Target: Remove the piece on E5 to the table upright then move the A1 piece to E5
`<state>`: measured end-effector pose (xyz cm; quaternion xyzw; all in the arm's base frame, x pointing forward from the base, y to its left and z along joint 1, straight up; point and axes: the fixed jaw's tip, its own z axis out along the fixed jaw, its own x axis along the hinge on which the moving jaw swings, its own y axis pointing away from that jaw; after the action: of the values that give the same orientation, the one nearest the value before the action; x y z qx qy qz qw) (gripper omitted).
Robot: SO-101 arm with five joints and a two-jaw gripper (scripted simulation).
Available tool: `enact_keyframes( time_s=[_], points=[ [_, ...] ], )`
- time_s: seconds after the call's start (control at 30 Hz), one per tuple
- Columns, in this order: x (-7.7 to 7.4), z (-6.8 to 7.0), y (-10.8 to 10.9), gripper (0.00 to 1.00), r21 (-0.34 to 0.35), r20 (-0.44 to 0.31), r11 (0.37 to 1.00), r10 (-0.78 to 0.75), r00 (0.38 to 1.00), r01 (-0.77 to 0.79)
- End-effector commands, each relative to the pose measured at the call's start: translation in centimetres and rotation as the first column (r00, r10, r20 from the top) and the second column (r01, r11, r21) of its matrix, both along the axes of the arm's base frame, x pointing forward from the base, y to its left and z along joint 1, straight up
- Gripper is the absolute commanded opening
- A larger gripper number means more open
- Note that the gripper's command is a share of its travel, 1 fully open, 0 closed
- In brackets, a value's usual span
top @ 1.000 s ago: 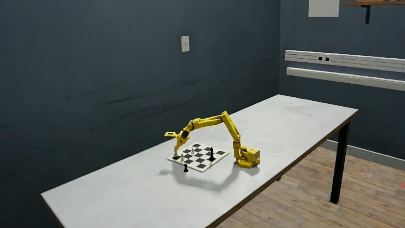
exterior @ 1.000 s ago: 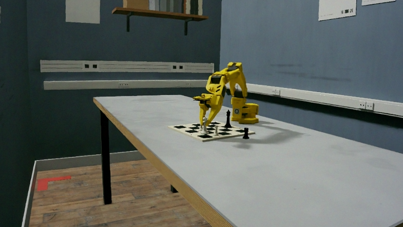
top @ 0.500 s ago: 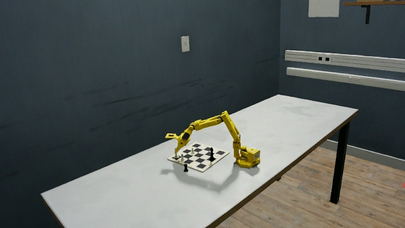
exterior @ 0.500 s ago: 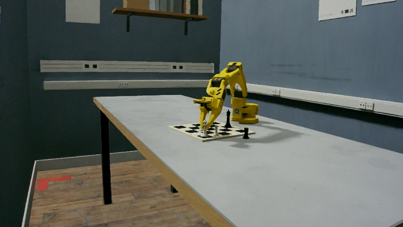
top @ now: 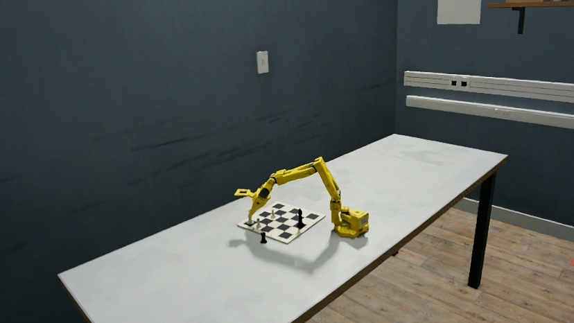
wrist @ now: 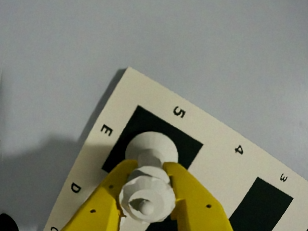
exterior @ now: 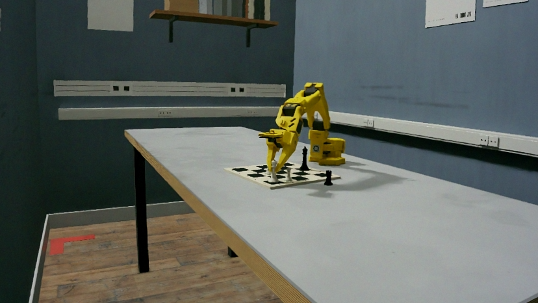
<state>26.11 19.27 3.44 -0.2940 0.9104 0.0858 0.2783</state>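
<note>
White and smooth, the piece (wrist: 150, 190) sits between my two yellow fingers, and my pincer (wrist: 149, 208) is nearly closed on it, gripping just under its round head. In the wrist view its broad base shows over the black corner square where the E and 5 marks meet, so I judge it is at E5 or a hair above it; whether the base touches the board (wrist: 219, 140) I cannot tell. In the exterior view the piece (exterior: 273, 172) stands upright at the near corner of the board (exterior: 240, 173) with my pincer (exterior: 276, 160) pointing down on it.

A black piece (exterior: 328, 177) stands upright on the table (exterior: 376, 225) just off the board's edge, which I take to be the one removed from E5. So the job looks close to done.

As for handling: I judge the piece to be light, rigid and slick, with a narrow neck and a wider foot. It will not deform, but it can pivot or slide between flat fingers, and a tilted release would topple it. The neck below the head is the right hold, as the head keeps it from slipping downward. A tall black piece (exterior: 304, 158) and a small white one (exterior: 288, 174) stand nearby, so my fingers need to open gently and lift straight.
</note>
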Motion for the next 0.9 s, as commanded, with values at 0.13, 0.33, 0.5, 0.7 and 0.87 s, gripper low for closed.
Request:
enact_keyframes(
  time_s=[0.13, 0.33, 0.5, 0.7, 0.87],
  points=[
    [-0.66, -0.72, -0.14, 0.00, -0.017, -0.029, 1.000, 0.005, 1.000, -0.006],
    [-0.68, -0.68, -0.16, 0.00, -0.017, -0.029, 1.000, 0.005, 1.000, -0.006],
    [-0.68, -0.68, -0.16, 0.00, -0.017, -0.029, 1.000, 0.005, 1.000, -0.006],
    [-0.68, -0.68, -0.16, 0.03, -0.017, -0.029, 1.000, 0.005, 1.000, -0.006],
    [-0.68, -0.68, -0.16, 0.07, -0.017, -0.029, 1.000, 0.005, 1.000, -0.006]
  ],
)
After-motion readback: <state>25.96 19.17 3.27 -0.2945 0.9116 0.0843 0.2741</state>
